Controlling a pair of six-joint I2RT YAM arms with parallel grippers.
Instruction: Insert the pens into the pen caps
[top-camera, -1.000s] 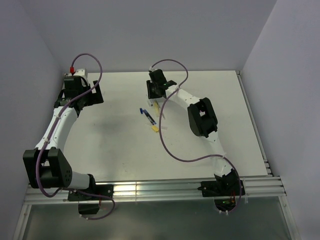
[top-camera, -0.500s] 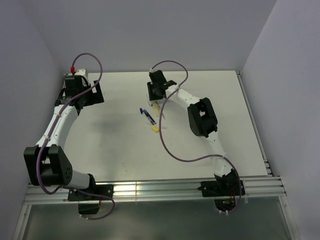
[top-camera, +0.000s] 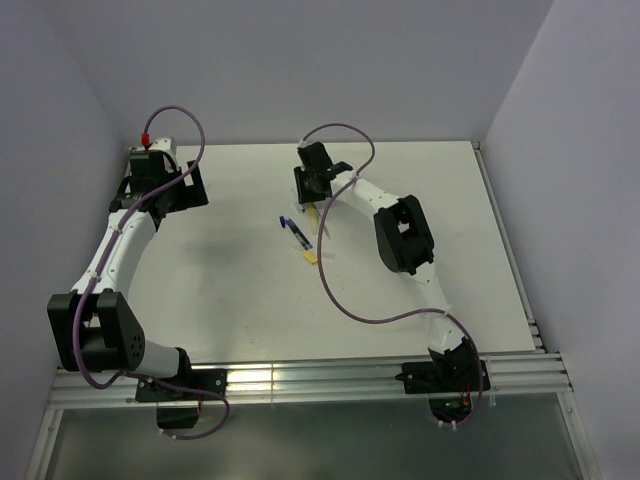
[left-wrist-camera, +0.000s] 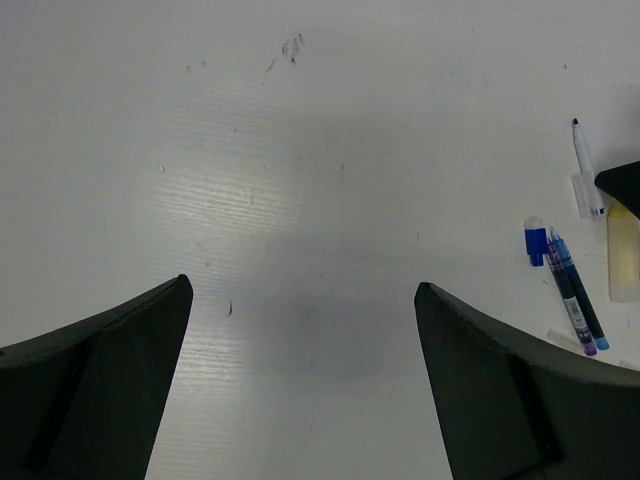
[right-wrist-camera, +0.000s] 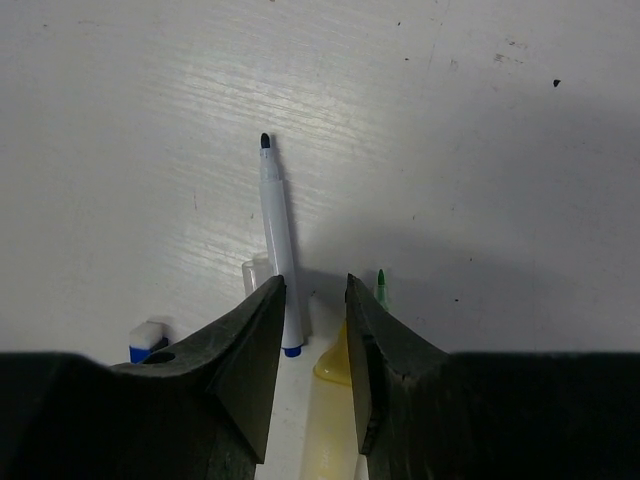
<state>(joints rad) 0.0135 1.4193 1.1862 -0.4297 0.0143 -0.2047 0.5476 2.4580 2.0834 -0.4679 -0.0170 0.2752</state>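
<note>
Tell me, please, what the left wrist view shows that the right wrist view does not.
Only the left wrist view shows the two dark slim pens lying side by side, outside the wide-open left gripper. Only the right wrist view shows a small green tip just beside the right gripper. Both show the white pen with a dark tip, the small blue cap and the pale yellow piece on the white table.

Left arm (top-camera: 112, 250) extended far forward on its own side, forearm angled slightly inward. Left gripper (left-wrist-camera: 302, 287) faces down, jaws spread full wide, holding nothing. Right arm (top-camera: 404, 236) stretched forward and angled inward toward the left arm. Right gripper (right-wrist-camera: 312, 282) faces down, jaws narrowly apart, gap clear.
</note>
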